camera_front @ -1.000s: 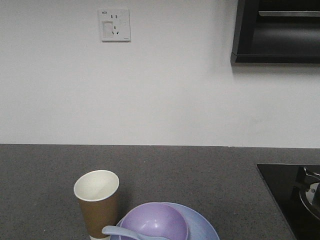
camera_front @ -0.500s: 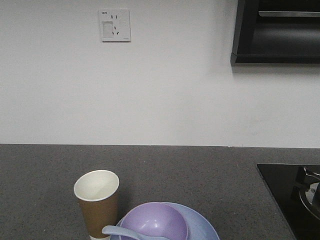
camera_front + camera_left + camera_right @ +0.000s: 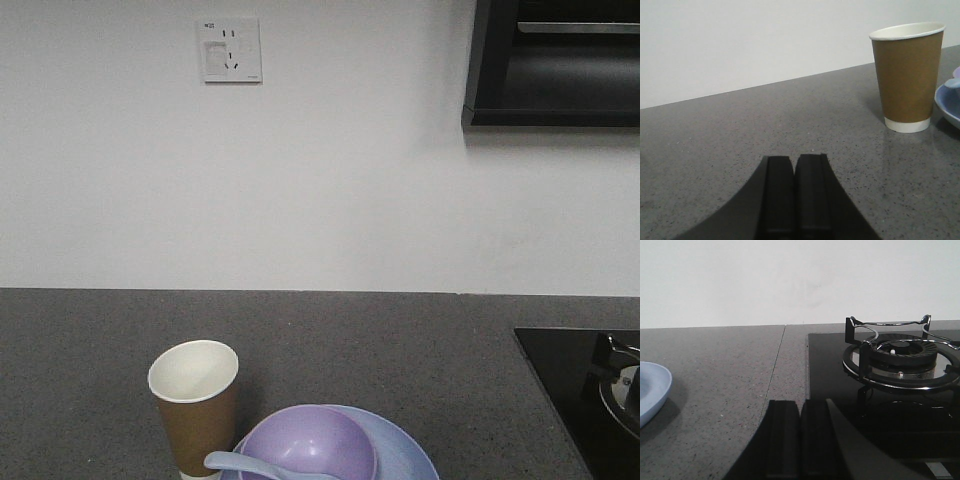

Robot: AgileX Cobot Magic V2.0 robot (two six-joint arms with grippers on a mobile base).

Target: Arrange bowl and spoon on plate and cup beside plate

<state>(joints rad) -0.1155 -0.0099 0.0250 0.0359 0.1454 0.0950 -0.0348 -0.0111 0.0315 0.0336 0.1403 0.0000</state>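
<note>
Comparing with the shots from a second and half a second back, honestly nothing had moved in the front view. Same layout all three times, so my read was the arranging was basically finished and the arms had backed off.

The bowl (image 3: 310, 443) sat on the plate (image 3: 410, 455), with the spoon (image 3: 240, 464) resting its handle at the bowl's left rim and its scoop running into the bowl. The cup (image 3: 195, 405) stood upright just beside the plate on its left, close to touching but I couldn't tell if it actually did. No wobble, no shift.

Left gripper (image 3: 795, 200) had its fingers pressed together with nothing between them, hovering low over the countertop (image 3: 715, 150), well apart from the cup. Right gripper (image 3: 800, 440) looked the same, pinched closed and empty, sitting near the edge of the stove burner (image 3: 900, 360) with just the plate's rim peeking in on the left.

Looked done to me, nothing left to fix.
</note>
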